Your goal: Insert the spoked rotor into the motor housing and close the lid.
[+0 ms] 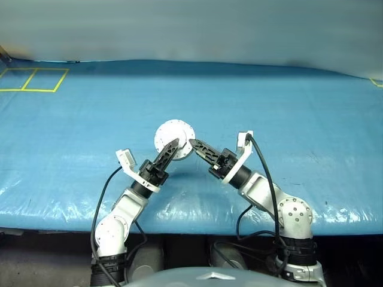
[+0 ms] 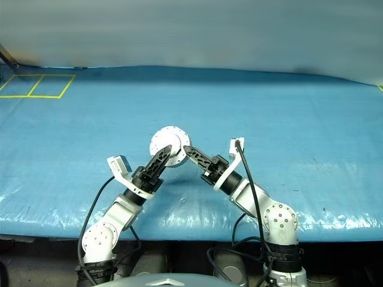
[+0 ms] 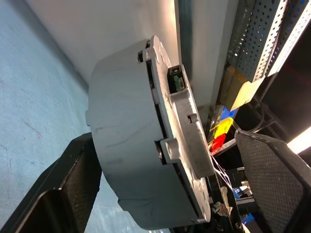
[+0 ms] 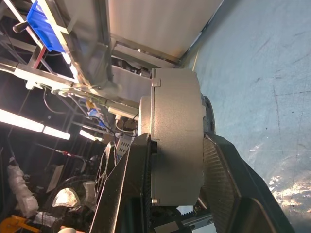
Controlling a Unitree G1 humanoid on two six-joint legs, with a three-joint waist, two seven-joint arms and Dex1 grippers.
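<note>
Holding the motor housing (image 1: 174, 139) up off the blue surface (image 1: 311, 119), edge-on between both hands. Right hand (image 4: 170, 160) pinching its flat faces; left hand (image 3: 160, 179) spread wide around it, one finger touching. Judging it heavy, rigid, smooth-sided: gripping across the faces. Spoked rotor and lid seam hard to make out.

We see a table (image 1: 72, 131) covered in a blue, slightly wrinkled and glossy sheet (image 1: 311, 119), spreading out ahead of and to both sides of the two raised tools. Yellow tape lines (image 1: 33, 81) forming adjoining boxes lie flat on the sheet, far ahead of the left tool and well out to its left. A second bit of yellow tape (image 1: 376, 82) sits at the far edge, well off to the right tool's right.
</note>
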